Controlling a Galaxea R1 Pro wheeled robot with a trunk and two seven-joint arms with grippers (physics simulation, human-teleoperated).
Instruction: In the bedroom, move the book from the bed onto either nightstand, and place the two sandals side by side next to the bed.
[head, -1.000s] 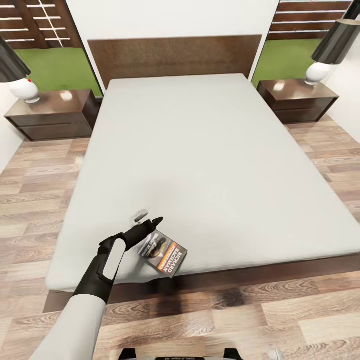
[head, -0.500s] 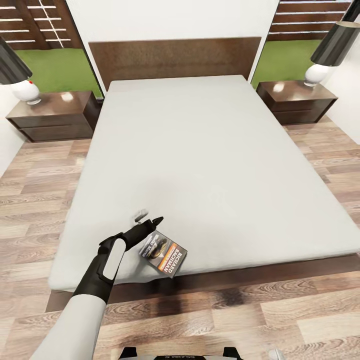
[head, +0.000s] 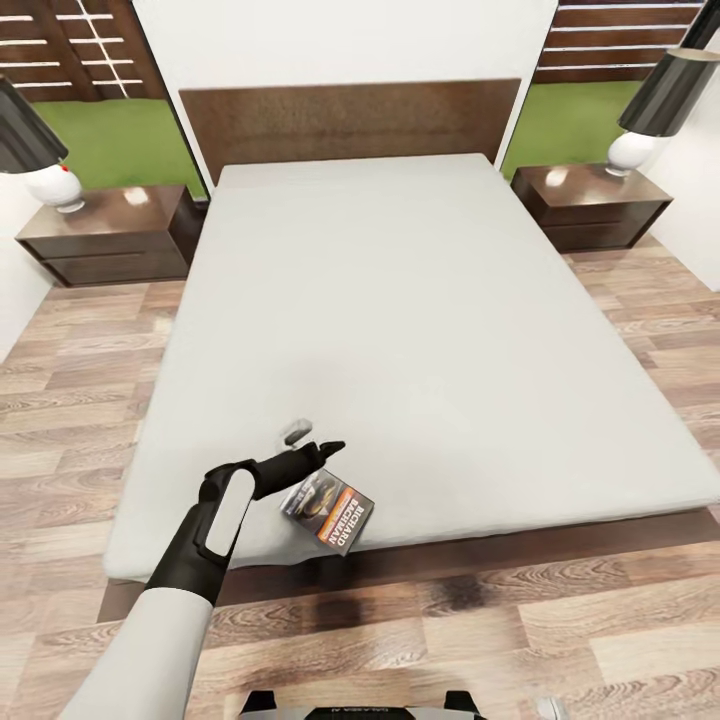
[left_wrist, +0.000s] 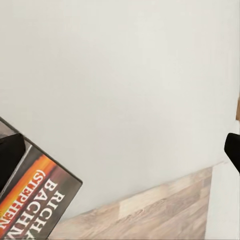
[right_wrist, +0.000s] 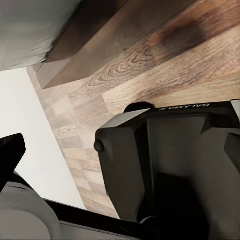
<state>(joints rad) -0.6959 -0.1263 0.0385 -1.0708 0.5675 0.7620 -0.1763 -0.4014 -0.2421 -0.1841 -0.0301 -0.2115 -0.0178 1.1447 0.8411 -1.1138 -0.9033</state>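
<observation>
the bed (head: 400, 300) is a broad flat rectangle, its mattress smooth matte light grey, framed by a dark brown wooden base and flat headboard. one thin paperback book (head: 328, 510) with a dark glossy cover, orange band and white lettering lies near the foot edge. the left end effector (head: 312, 443) hangs just over it, black fingers spread, released. two glossy dark brown nightstands (head: 110, 232) flank the bed, each with one round white lamp (head: 55, 187). right end effector: cannot tell.

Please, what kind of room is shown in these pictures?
Most likely a bedroom: a large bed with a wooden headboard fills the middle, and a nightstand with a lamp stands on each side.
</observation>
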